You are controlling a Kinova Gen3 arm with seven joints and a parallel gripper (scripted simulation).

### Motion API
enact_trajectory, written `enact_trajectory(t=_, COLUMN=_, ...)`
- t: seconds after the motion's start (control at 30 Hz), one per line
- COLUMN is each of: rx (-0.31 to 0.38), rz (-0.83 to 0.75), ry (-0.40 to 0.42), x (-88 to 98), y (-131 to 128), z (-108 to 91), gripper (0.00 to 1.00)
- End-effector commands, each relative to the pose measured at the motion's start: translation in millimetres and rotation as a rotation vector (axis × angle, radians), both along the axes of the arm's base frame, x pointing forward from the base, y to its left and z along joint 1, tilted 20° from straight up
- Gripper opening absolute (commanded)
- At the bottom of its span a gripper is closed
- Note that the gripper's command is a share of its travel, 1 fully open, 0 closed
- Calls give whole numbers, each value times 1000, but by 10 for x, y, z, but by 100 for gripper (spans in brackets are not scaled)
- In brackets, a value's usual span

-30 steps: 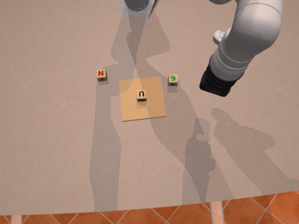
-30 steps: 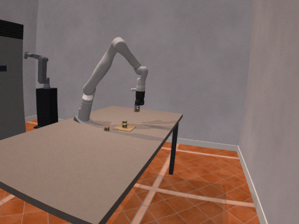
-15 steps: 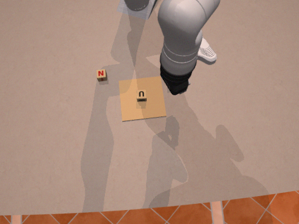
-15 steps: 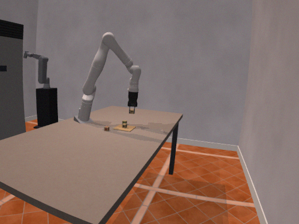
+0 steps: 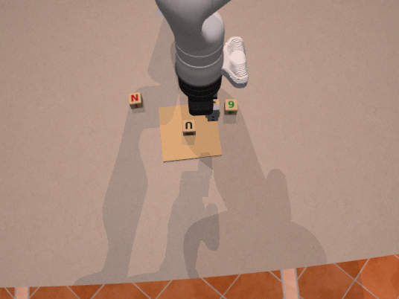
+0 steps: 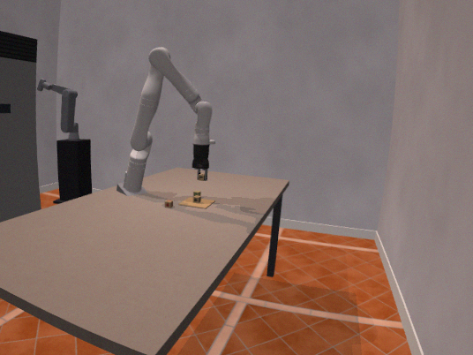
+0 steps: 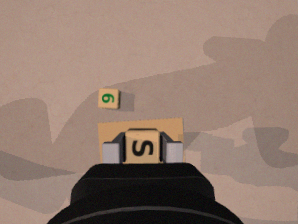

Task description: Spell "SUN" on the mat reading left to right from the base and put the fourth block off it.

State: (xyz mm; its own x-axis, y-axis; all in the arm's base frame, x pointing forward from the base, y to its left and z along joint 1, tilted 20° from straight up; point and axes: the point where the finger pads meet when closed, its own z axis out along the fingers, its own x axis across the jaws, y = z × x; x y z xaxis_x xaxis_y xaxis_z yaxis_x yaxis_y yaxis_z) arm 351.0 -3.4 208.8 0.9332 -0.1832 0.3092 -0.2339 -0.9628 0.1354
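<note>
My gripper [image 7: 142, 142] is shut on the S block [image 7: 143, 147], a tan cube with a black letter. It holds the block well above the table in the side view [image 6: 201, 176]. In the overhead view the gripper [image 5: 213, 112] hangs over the far right corner of the orange mat [image 5: 190, 136]. The U block [image 5: 189, 127] lies flat near the mat's middle; its black letter looks inverted in this view. The N block [image 5: 135, 100], with a red letter, lies on the table left of the mat. The 9 block [image 5: 231, 105], with a green figure, lies just off the mat's right side and also shows in the wrist view [image 7: 108, 99].
The arm's wrist and forearm [image 5: 201, 56] cover the mat's far edge in the overhead view. The table's edge [image 5: 260, 273] runs along the bottom of that view, with orange floor tiles beyond. A second arm on a black pedestal [image 6: 72, 168] stands far off the table.
</note>
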Motion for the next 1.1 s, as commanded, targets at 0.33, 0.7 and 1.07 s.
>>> enact_trajectory(t=0.33, rx=2, rz=-8, ry=-9, x=-3, y=-16, z=27, gripper=57)
enact_trajectory(t=0.7, rx=-2, rz=-4, ry=0, x=26, y=-39, z=-70, gripper=57)
enact_trajectory(t=1.07, rx=-2, rz=-4, ry=0, x=131, y=-125, z=-433, gripper=57)
